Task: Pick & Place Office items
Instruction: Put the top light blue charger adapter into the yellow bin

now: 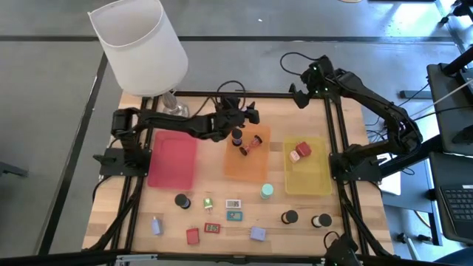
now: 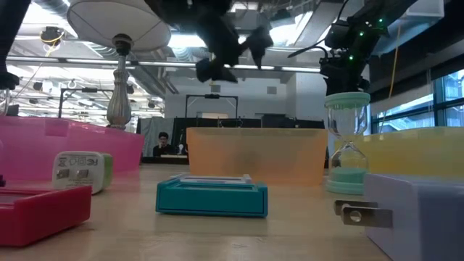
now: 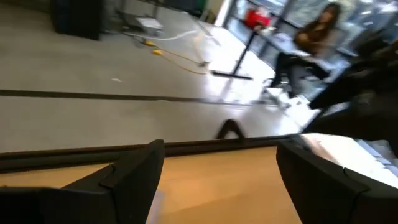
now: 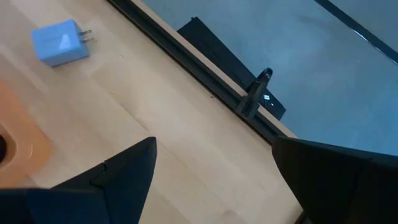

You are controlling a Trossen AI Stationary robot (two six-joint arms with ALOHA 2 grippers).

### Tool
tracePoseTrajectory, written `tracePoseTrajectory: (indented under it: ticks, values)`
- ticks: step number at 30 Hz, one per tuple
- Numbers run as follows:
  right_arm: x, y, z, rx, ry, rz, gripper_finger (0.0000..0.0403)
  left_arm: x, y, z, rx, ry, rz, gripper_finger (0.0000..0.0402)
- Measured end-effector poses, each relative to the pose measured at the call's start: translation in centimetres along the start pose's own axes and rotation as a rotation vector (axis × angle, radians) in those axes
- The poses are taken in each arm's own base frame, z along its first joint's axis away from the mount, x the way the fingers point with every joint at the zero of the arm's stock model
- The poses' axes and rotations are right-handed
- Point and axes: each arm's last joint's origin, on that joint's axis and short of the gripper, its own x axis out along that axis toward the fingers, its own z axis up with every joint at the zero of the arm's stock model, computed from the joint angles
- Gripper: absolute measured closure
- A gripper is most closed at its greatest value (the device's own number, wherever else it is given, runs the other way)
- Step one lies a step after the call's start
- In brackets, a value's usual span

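My left gripper (image 1: pixel 247 118) hangs open above the far end of the orange tray (image 1: pixel 247 171); in the low view it shows high over the tray (image 2: pixel 232 47). Nothing is between its fingers (image 3: pixel 134 180). Below it in the tray stands a black round item (image 1: pixel 238 137), and a red hourglass lies on its side. A red and white item (image 1: pixel 299 152) lies in the yellow tray (image 1: pixel 309 181). My right gripper (image 1: pixel 301 92) waits open over the table's far right corner, holding nothing. Black rounds (image 1: pixel 290 217), a teal round one (image 1: pixel 267 191), flat rectangles (image 1: pixel 233 204) and lavender blocks (image 1: pixel 258 233) rest on the near table.
The pink tray (image 1: pixel 174 162) lies left of the orange one. A big white-shaded lamp (image 1: pixel 140 44) stands at the far left corner, close behind my left arm. A black frame rail (image 1: pixel 338 148) runs along the table's right side. Bare wood shows between the trays and the near items.
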Motion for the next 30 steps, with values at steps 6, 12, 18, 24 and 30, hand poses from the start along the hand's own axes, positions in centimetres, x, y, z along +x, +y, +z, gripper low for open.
tracePoseTrajectory:
  ticks: [6, 12, 18, 24, 30]
  values:
    - [0.0, 0.0, 0.1, 0.0, -0.007, -0.001, 0.008, 2.0, 0.9, -2.3, 0.081, -0.056, 0.131, 0.0093]
    - [0.0, 0.0, 0.2, 0.001, -0.019, -0.003, 0.008, 4.5, 2.1, -3.5, 0.13, 0.029, 0.105, 0.0093]
    - [0.0, 0.0, 0.2, 0.004, -0.019, -0.003, 0.008, 6.8, 3.8, -2.5, 0.051, 0.176, -0.01, 0.0093]
    - [0.0, 0.0, 0.2, 0.007, -0.019, -0.003, 0.008, 7.6, 4.5, -2.2, 0.033, 0.273, -0.076, 0.0093]
    - [0.0, 0.0, 0.3, 0.007, -0.028, -0.004, 0.008, 7.5, 5.0, -2.8, 0.07, 0.342, -0.051, 0.0093]
